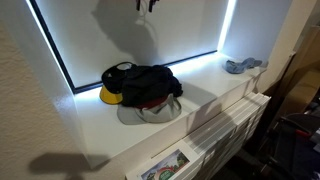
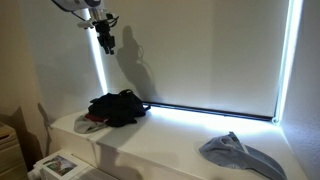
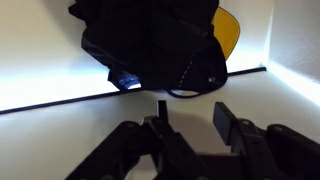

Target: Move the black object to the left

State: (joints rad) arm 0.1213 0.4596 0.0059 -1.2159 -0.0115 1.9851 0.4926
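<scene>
The black object (image 1: pixel 146 84) is a crumpled black cloth or bag. It lies on the white ledge (image 1: pixel 210 90) under the bright window edge and shows in both exterior views (image 2: pixel 118 105). In the wrist view it fills the top (image 3: pixel 150 35), with a yellow piece (image 3: pixel 232 30) beside it. That yellow piece (image 1: pixel 108 96) and a grey cap-like item (image 1: pixel 150 113) lie against it. My gripper (image 2: pixel 105 40) hangs high above the ledge, apart from the black object. Only its tip shows in an exterior view (image 1: pixel 148 4). Its jaws (image 3: pixel 192 115) are open and empty.
A grey cap (image 1: pixel 243 66) lies at the far end of the ledge, also seen in an exterior view (image 2: pixel 240 152). A printed magazine (image 1: pixel 165 165) lies on the white radiator below the ledge. The blind (image 2: pixel 200 50) forms a wall behind.
</scene>
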